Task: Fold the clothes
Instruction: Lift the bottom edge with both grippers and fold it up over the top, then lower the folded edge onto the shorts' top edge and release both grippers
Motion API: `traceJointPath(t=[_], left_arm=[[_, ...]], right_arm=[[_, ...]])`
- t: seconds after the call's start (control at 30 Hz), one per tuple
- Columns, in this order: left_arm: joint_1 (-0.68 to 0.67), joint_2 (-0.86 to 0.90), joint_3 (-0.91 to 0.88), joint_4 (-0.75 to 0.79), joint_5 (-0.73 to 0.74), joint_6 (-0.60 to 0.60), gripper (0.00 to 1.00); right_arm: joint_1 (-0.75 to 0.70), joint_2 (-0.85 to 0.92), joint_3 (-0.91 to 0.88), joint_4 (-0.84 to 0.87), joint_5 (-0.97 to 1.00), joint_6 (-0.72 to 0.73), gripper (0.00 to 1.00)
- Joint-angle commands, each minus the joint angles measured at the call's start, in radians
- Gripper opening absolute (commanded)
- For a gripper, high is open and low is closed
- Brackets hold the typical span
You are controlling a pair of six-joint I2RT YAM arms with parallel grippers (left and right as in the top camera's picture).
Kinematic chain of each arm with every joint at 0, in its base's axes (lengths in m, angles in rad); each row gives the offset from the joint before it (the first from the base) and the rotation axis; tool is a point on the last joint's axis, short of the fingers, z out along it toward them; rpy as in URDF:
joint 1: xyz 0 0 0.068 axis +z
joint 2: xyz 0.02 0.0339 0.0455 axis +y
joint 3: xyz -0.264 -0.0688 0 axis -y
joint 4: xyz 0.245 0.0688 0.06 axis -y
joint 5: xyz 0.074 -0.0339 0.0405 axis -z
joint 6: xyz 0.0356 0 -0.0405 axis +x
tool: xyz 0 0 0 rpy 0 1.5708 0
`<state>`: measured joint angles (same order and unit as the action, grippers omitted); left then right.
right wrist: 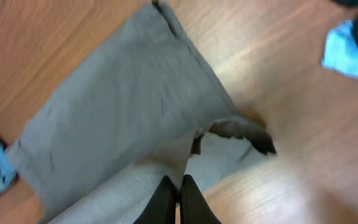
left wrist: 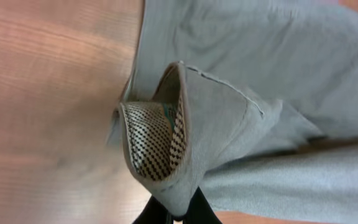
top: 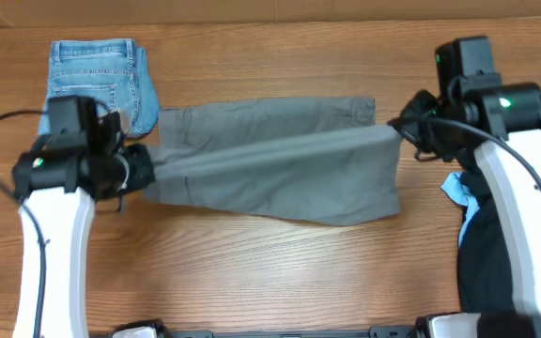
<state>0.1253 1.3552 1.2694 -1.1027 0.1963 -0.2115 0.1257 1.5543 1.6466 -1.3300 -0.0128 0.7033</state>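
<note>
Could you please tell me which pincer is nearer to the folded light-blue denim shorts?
Left. The left pincer grips one end of the grey shorts right beside the denim shorts; the right pincer holds the opposite end, far off.

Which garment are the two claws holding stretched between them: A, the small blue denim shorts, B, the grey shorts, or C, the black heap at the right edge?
B: the grey shorts span from the left claw to the right claw, each shut on one end, while the denim shorts and the black heap lie off to the sides.
</note>
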Motion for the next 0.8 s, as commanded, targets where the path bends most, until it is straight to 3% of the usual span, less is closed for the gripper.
traceJointPath(t=[0.0, 0.37, 0.63, 0.67, 0.7, 0.77], left_arm=[[-0.011, 0.083, -0.002, 0.093, -0.118, -0.013, 0.04], [-0.023, 0.331, -0.002, 0.507, -0.117, -0.013, 0.04], [-0.037, 0.428, -0.002, 0.587, -0.114, -0.014, 0.09], [-0.041, 0.437, -0.002, 0.587, -0.114, -0.013, 0.12], [-0.043, 0.443, -0.002, 0.587, -0.114, -0.013, 0.15], [-0.049, 0.452, -0.002, 0.587, -0.114, -0.013, 0.35]], right_arm=[[-0.032, 0.051, 0.022, 0.074, 0.144, 0.003, 0.04], [-0.073, 0.260, 0.022, 0.408, 0.142, 0.003, 0.04], [-0.073, 0.349, 0.022, 0.475, 0.135, 0.003, 0.04], [-0.073, 0.353, 0.022, 0.478, 0.135, 0.003, 0.09], [-0.073, 0.356, 0.022, 0.485, 0.135, 0.002, 0.22], [-0.075, 0.360, 0.022, 0.496, 0.136, -0.020, 0.75]])
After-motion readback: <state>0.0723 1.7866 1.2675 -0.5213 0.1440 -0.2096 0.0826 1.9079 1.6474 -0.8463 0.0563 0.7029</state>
